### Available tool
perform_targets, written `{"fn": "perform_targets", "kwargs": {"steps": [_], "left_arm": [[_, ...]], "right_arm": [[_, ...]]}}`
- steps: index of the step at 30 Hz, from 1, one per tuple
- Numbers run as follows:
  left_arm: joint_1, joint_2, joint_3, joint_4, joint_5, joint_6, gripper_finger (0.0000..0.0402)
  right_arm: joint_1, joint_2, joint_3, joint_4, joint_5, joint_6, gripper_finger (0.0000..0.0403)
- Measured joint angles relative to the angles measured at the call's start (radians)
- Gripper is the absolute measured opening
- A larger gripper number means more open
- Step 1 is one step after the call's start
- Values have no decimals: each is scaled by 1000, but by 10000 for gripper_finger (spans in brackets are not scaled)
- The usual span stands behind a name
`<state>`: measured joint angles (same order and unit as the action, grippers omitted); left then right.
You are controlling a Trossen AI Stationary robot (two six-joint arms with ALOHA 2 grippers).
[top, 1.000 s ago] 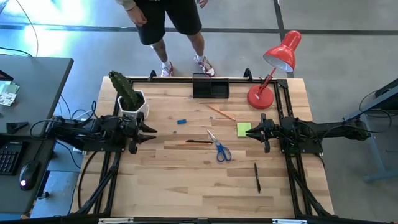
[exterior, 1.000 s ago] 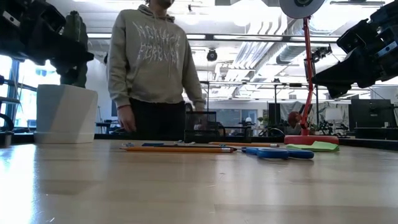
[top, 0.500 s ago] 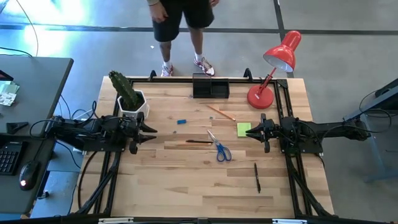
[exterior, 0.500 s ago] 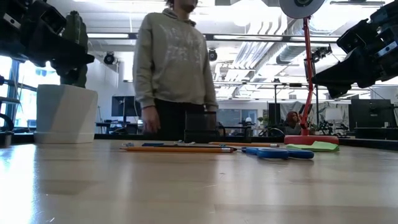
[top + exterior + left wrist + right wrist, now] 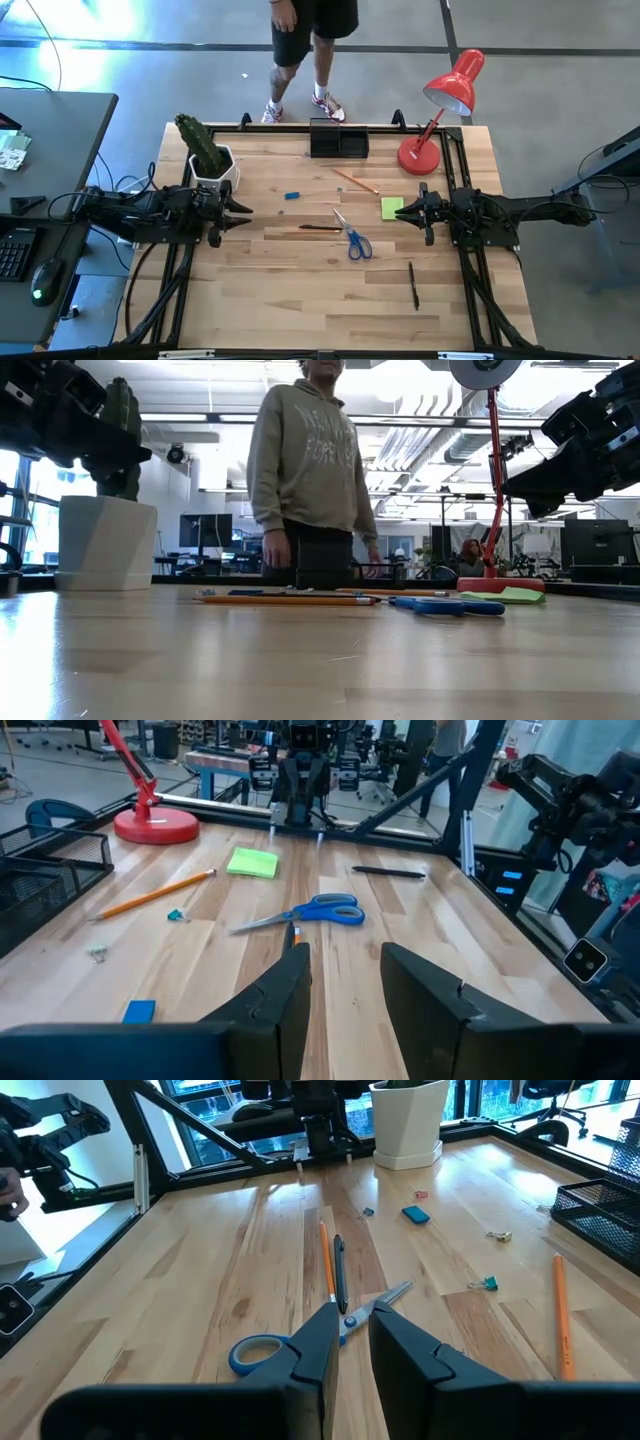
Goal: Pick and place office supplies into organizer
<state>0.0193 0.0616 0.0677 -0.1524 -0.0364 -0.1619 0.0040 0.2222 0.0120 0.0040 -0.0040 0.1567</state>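
While both arms wait, we find left pincer (image 5: 340, 985) parted and empty, right pincer (image 5: 347, 1342) barely parted, scissors (image 5: 353, 238) loose between them.

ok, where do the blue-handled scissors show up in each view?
High view: scissors at table centre, handles toward the near edge.
Low view: flat on the table right of centre, handles showing.
Left wrist view: mid-picture, beyond that arm's fingers.
Right wrist view: just past that arm's fingers, blue handle beside them.
Shared landmark: the orange pencil lying beside the blades.
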Motion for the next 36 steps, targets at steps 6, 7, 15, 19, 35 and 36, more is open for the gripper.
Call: {"fn": "perform_targets", "kwargs": {"steps": [6, 7, 15, 19, 35, 36], "left_arm": [[0, 0, 0, 0, 28, 33, 33], [0, 0, 0, 0, 38, 53, 17], [0, 0, 0, -1, 39, 84, 3], [0, 0, 0, -2, 37, 80, 9], [0, 0, 0, -3, 37, 79, 5], [0, 0, 0, -3, 37, 79, 6]], "right_arm": [[0, 0, 0, 0, 0, 0, 53], [0, 0, 0, 0, 0, 0, 53], [0, 0, 0, 0, 0, 0, 53], [0, 0, 0, 0, 0, 0, 53], [0, 0, 0, 0, 0, 0, 53], [0, 0, 0, 0, 0, 0, 53]]}}
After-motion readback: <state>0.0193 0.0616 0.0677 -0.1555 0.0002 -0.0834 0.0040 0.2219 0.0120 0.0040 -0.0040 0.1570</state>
